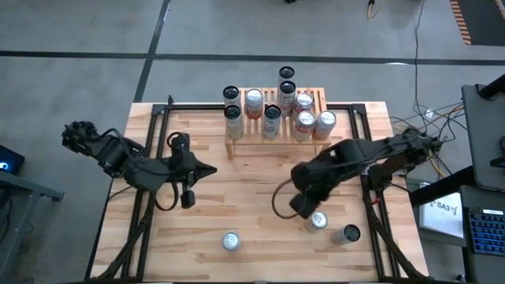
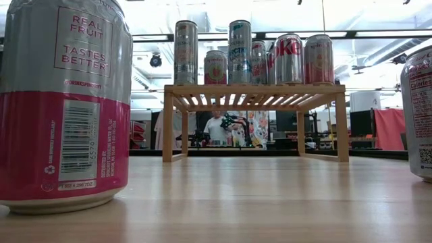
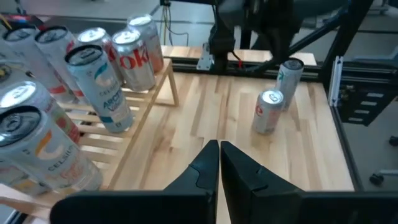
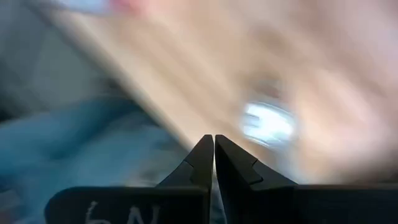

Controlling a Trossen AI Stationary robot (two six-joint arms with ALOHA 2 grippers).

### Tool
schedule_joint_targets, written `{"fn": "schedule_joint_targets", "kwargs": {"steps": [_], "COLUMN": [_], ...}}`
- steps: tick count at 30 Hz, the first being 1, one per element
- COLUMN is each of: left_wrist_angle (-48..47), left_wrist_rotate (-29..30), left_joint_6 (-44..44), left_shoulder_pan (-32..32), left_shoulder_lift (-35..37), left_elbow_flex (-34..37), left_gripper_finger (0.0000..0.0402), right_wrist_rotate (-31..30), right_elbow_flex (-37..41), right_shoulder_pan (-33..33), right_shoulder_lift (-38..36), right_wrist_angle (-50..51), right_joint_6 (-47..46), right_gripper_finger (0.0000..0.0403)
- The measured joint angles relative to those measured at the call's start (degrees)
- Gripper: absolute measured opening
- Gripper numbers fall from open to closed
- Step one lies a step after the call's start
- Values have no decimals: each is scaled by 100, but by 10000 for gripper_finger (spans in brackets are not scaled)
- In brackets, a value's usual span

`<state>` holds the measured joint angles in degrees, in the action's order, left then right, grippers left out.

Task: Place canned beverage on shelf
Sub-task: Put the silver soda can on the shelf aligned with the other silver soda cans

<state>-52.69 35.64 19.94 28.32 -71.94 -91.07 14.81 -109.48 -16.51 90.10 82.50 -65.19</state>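
1. Progress is being judged as well along: nine cans are being counted on the wooden shelf (image 1: 274,118) at the far middle of the tabletop (image 1: 237,197), and three cans are being left on the near boards.

2. The shelf load is being read from the high view as two rows: dark-topped cans toward the left and middle, among them a tall can (image 1: 286,81) at the far edge, and pink-and-white cans clustered at the right end. In the left wrist view a red-lettered silver cola can (image 3: 135,56) is being made out among them.

3. The three cans not yet shelved are being noted as follows: one silver-topped can (image 1: 230,241) near the near edge, left of centre; one can (image 1: 318,221) just beside the right gripper; one dark-topped can (image 1: 346,233) to its right, near the right rail. All three are being seen upright.

4. In the low view a pink-banded fruit drink can (image 2: 64,101) is being seen very close at the left, with a further can's edge at the right; which of the three each one is cannot be told.

5. The right gripper (image 1: 304,207) is being held over the near right boards, close to the nearest loose can, claw pressed together and pinching nothing.

6. The left gripper (image 1: 207,170) is being held left of centre, well apart from every can, claw pressed together and empty.

7. Remaining work is being judged as three pickups, with free slat space looking scarce at the right end.
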Motion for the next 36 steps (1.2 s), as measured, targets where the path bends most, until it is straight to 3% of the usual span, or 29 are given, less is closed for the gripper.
{"fn": "schedule_joint_targets", "kwargs": {"steps": [2,8,18,28,36], "left_wrist_angle": [-4,-45,-239,-282,-274], "left_wrist_rotate": [168,295,295,288,288], "left_joint_6": [0,-10,-39,-122,-444], "left_shoulder_pan": [47,52,54,54,52], "left_shoulder_lift": [-10,-26,-26,-1,164], "left_elbow_flex": [0,7,7,7,20], "left_gripper_finger": [0,0,0,0,0], "right_wrist_rotate": [-287,-730,-1187,-1293,-1335], "right_elbow_flex": [-1,338,572,2059,3893], "right_shoulder_pan": [-54,-116,-486,-536,-537], "right_shoulder_lift": [143,-16,145,-622,-1941], "right_wrist_angle": [886,-607,750,528,-1084], "right_joint_6": [-68,-148,85,408,-343], "right_gripper_finger": [9,9,9,9,9]}}
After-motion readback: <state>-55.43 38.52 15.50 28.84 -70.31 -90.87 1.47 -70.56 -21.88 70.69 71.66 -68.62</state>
